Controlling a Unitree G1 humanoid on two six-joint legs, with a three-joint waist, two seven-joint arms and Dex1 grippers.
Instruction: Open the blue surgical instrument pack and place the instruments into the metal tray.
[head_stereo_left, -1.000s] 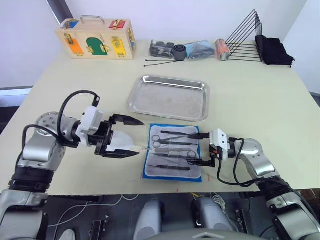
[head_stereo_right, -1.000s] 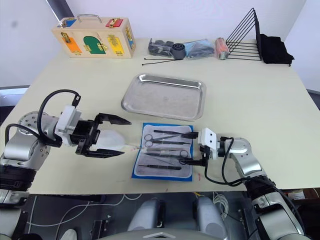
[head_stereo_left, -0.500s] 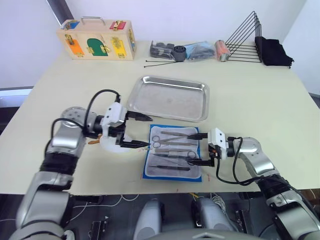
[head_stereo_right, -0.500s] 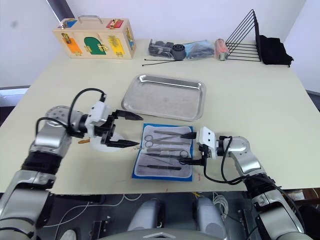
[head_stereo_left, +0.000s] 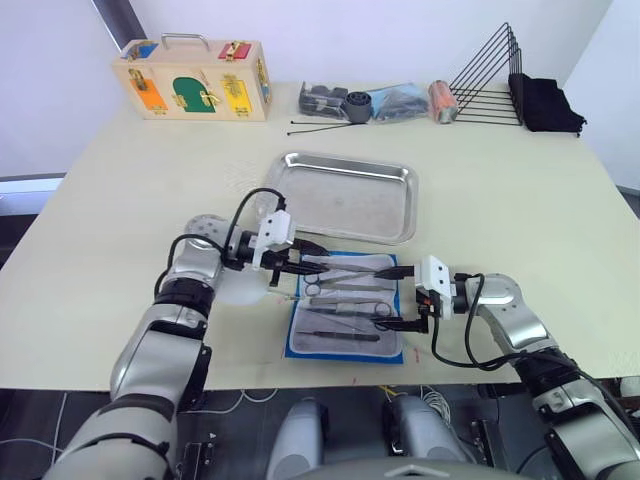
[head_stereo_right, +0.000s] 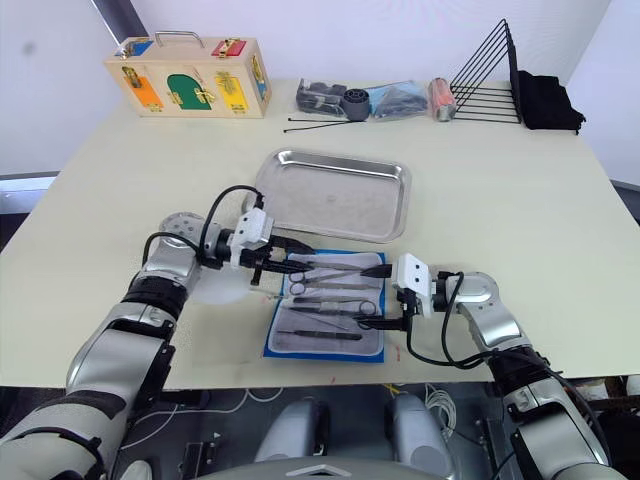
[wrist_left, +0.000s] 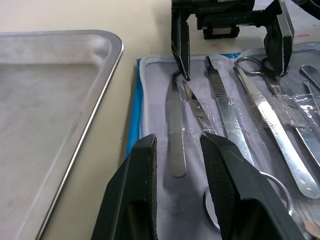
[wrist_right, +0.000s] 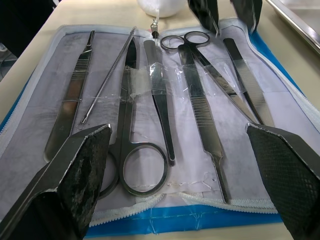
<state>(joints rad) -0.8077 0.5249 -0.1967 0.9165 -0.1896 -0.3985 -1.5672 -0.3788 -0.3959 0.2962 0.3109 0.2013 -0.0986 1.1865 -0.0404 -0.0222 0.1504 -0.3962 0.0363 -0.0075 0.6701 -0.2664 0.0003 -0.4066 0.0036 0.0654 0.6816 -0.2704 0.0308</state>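
Observation:
The blue surgical instrument pack (head_stereo_left: 296, 322) lies unfolded on the table near the front edge, grey-white lining up. Several silver instruments (wrist_right: 199, 105) lie in its clear sleeves, among them ring-handled scissors (wrist_right: 143, 167). Behind it sits the metal tray (head_stereo_left: 340, 200), with nothing in it. My left gripper (head_stereo_left: 312, 266) reaches over the pack's far left corner. Its jaws are narrowed but apart, straddling the end of a flat tool (wrist_left: 175, 130) without touching it. My right gripper (wrist_right: 180, 180) stands wide open at the pack's right edge, fingers spanning about half of it.
A white egg-shaped plush toy (head_stereo_right: 215, 287) lies under my left forearm, left of the pack. Along the back stand a wooden latch box (head_stereo_left: 195, 80), black cable ties (head_stereo_left: 320, 125), small parts (head_stereo_left: 380, 100), a black wire rack (head_stereo_left: 490, 75) and a black cloth (head_stereo_left: 545, 100).
My left arm has swung right, from beside the white toy to over the pack's far left corner, and its jaws have narrowed. The right gripper has stayed put.

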